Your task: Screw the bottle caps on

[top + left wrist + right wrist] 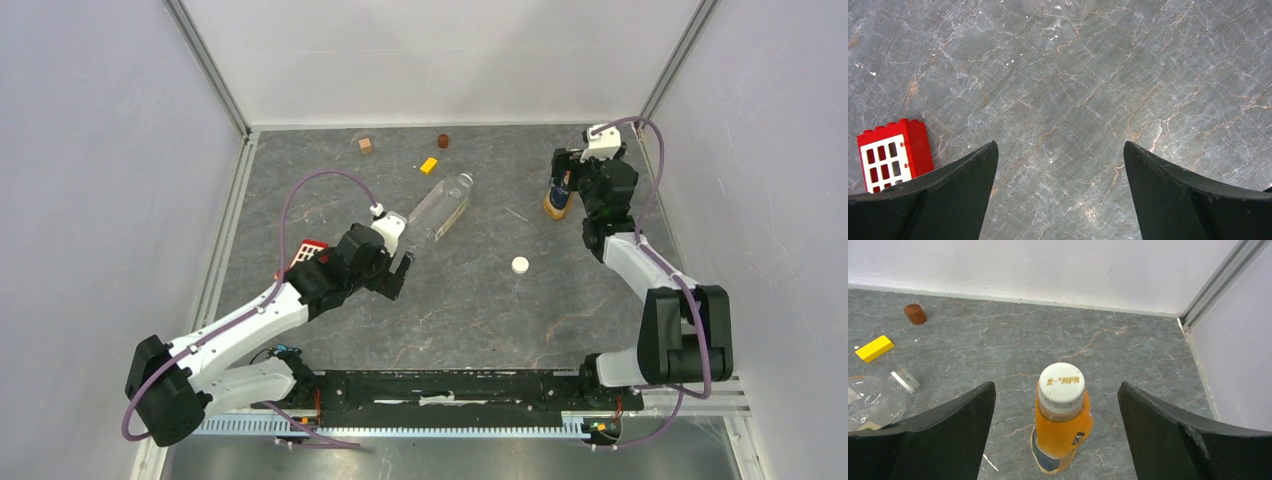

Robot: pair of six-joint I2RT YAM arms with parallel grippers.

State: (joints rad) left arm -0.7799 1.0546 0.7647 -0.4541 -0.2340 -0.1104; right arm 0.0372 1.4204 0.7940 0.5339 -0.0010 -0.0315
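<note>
While I'm hovering spread right gripper [1056, 385] by orange bottle [1063, 432] near far-right corner, off-centre squeeze would risk toppling it; left gripper [1060, 145] also spread.

Jaws stand wide apart over the grey tabletop [1073, 100]; red window block [893, 155] at eight o'clock, clear bottle [1058, 7] at twelve.

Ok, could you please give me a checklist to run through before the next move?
1. Orange bottle upright: ok.
2. White cap sitting on the orange bottle: ok; tightness cannot tell.
3. Right gripper open: ok.
4. Clear bottle upright and capped: not ok, it lies on its side with a bare neck.
5. Loose white cap lying free, apart from both arms: ok.
6. Left gripper open and empty: ok.
</note>
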